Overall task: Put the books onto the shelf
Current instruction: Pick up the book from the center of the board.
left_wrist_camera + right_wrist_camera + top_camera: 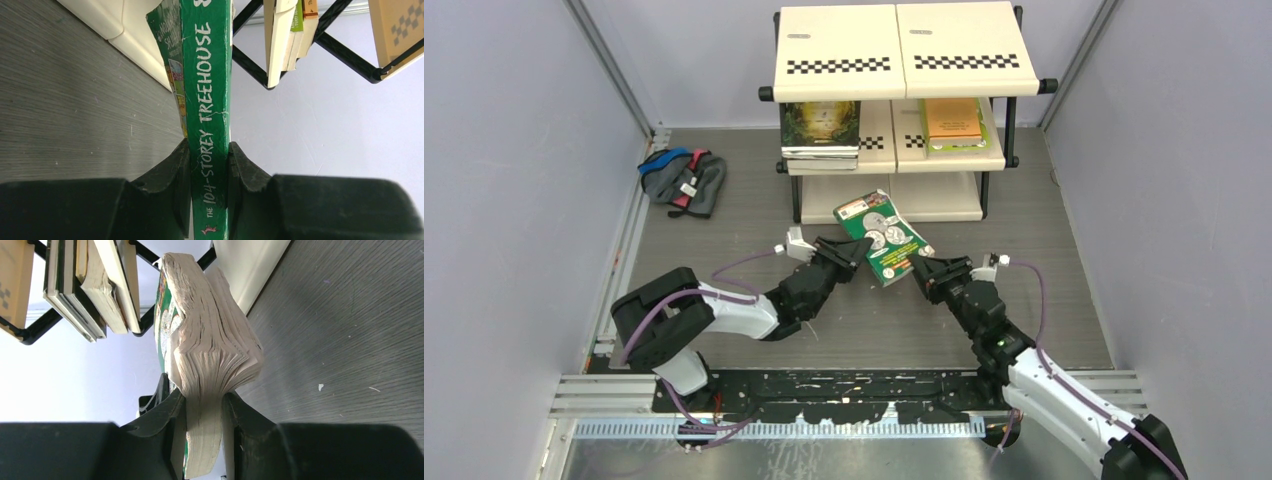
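The step in hand was a handover of one green book (884, 238) — it hung in the air between the two arms, just in front of the shelf (839, 35), above the table (1044, 280) and touching no board. The left gripper (210, 155) pinched it at the spine, with its jaws pressed on both covers. The right gripper (205, 399) pinched the opposite side, the page edge, and the pages fanned out beyond its jaws. So both held the same book at once. On the middle board a dark book (820, 125) lay at the left and an orange book (952, 122) at the right.

I judged that the next move called for one gripper to let go — which one, I could not tell — and for the other to carry the book onto a board. The grip on the loose pages looked the weaker one, so there the book might sag or slip.
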Motion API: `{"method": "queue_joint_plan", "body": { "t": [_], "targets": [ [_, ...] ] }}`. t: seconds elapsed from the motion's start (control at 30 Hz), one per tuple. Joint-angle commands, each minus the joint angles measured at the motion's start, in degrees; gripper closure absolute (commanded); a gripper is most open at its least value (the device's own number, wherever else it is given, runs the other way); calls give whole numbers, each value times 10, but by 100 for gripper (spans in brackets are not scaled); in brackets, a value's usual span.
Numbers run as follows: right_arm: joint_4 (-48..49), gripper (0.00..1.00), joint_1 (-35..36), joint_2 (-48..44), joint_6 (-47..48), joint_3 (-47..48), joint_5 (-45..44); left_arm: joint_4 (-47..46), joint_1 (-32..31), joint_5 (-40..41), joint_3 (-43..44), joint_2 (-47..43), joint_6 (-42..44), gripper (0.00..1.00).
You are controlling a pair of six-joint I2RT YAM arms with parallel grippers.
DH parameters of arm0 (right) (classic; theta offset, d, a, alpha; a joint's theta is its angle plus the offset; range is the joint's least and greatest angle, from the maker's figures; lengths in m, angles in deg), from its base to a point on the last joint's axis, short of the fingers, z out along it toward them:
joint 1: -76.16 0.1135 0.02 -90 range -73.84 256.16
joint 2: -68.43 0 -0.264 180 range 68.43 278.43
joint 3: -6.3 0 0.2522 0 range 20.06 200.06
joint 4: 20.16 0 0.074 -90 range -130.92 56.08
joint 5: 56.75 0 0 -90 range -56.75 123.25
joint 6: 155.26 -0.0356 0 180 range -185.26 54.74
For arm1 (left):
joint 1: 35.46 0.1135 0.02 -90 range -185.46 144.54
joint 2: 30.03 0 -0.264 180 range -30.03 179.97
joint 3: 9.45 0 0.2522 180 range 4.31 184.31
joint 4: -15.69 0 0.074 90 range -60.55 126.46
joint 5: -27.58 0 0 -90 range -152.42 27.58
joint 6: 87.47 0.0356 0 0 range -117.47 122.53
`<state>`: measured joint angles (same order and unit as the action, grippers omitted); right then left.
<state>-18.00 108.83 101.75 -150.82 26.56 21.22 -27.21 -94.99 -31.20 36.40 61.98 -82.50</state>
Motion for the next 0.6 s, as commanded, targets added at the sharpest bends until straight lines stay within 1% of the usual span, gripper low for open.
{"method": "queue_joint_plan", "body": {
  "t": [0.0,0.03,0.27,0.43,0.57],
  "targets": [
    [55,96,-1,10,4,-4,-16,-60,-11,-55,-1,-24,1,100],
    [55,99,0,10,4,-5,-16,-60,-11,-56,-2,-26,4,100],
    [32,99,0,-26,18,-8,-17,-72,-10,-59,-19,-33,34,100],
    [-14,99,0,-75,36,3,-22,-67,-10,-63,-29,-32,49,86],
    [-38,99,-1,-99,46,5,-20,-66,1,-84,-33,-33,61,79]
  ]
}}
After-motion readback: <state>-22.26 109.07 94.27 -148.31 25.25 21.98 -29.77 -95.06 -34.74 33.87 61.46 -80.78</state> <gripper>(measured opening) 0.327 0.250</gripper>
